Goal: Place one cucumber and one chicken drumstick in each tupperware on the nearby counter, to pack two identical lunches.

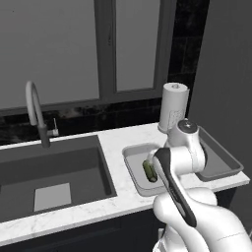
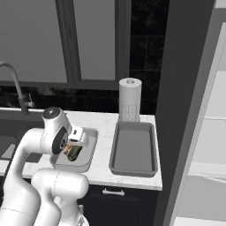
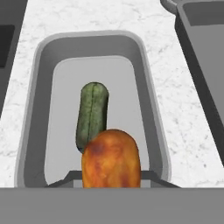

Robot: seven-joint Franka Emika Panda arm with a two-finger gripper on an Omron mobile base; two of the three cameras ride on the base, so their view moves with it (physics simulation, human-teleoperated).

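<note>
Hand view: jaws clamped on drumstick (image 3: 111, 158), hanging over small tupperware (image 3: 144, 57) near counter's (image 3: 87, 17) front edge, cucumber (image 3: 92, 113) already inside. Drumstick looks rounded, probably slick; mid-body grip seems safest.

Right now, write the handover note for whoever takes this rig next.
Pincer: shut on the chicken drumstick, held over the smaller tupperware.
Smaller tupperware: one cucumber lies inside; drumstick not yet released.
Larger tupperware: to its right on the counter, by the paper towel roll, nothing inside.
Left: drop this drumstick, then bring one cucumber and one drumstick to the larger tupperware.
</note>
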